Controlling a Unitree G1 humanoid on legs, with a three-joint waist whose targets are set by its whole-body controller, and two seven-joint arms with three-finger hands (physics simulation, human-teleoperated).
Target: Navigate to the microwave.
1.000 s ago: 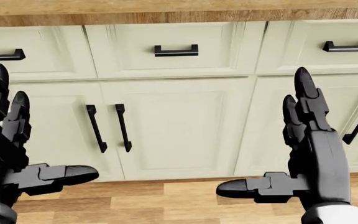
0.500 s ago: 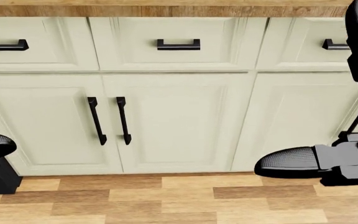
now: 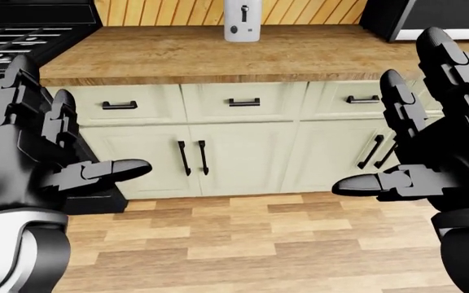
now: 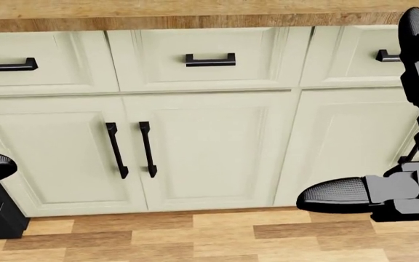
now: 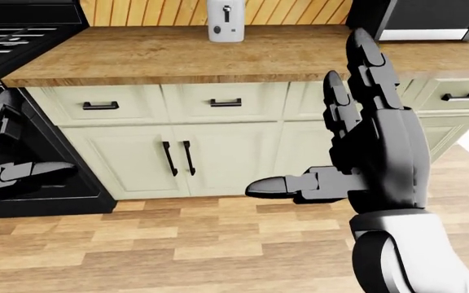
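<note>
left hand: black three-finger left hand [image 3: 35, 159], raised palm-in at left of the left-eye view, fingers spread wide, thumb pointing right, holding nothing
right hand: black three-finger right hand [image 5: 373, 152], raised at right, fingers straight up and fully apart, thumb pointing left, holding nothing
microwave: dark box-shaped microwave with silver lower trim [image 5: 426, 17], on the countertop, above and to the right of the right hand's fingertips in the right-eye view, only its lower part shows at the top edge
countertop: light brown wooden countertop [image 3: 218, 58], above both hands, running between them
canister: white upright canister with a black mark on its face [image 3: 242, 19], standing on the countertop, above the gap between the two hands, well apart from the microwave
cabinets: cream panelled base cabinets with black bar handles [image 4: 210, 147], beyond both hands; a drawer row on top, doors below
pair of door handles: two upright black handles [image 4: 131, 148] side by side, between the hands, nearer the left one in the head view
stove: black stove [image 3: 10, 36] above the left hand, touching the countertop's left end
floor: wood-plank floor [image 3: 250, 238], below both thumbs
</note>
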